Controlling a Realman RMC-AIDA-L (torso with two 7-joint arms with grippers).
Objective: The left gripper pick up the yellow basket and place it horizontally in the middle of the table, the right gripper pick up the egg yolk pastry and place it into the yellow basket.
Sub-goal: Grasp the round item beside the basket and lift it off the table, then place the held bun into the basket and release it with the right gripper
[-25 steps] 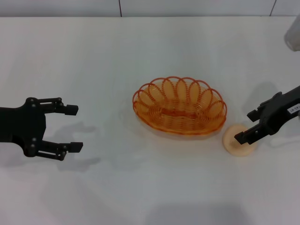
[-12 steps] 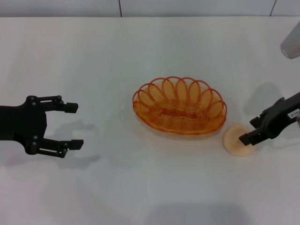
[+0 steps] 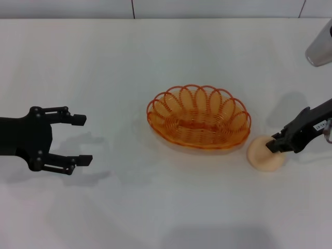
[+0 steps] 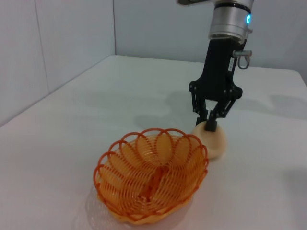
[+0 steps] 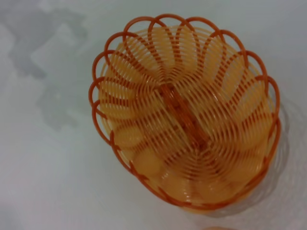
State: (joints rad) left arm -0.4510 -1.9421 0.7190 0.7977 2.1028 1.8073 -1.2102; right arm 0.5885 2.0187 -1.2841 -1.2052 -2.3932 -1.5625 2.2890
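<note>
The yellow basket [image 3: 198, 123] stands upright and empty in the middle of the table [image 3: 155, 57]; it also shows in the left wrist view [image 4: 152, 179] and the right wrist view [image 5: 184, 110]. The egg yolk pastry [image 3: 263, 157] lies on the table just right of the basket, close to its rim. My right gripper [image 3: 273, 146] is down on the pastry's top, its fingers drawn together and pinching it, as the left wrist view [image 4: 210, 125] shows. My left gripper [image 3: 81, 140] is open and empty, hovering far left of the basket.
A grey cylindrical part of the right arm [image 3: 319, 47] hangs over the table's far right corner. A pale wall runs along the table's back edge. Bare white tabletop lies between the left gripper and the basket and in front of it.
The right gripper's fingers, spread around the pastry a second ago, have come together on its top. The basket, the pastry and the left arm have stayed in place.
</note>
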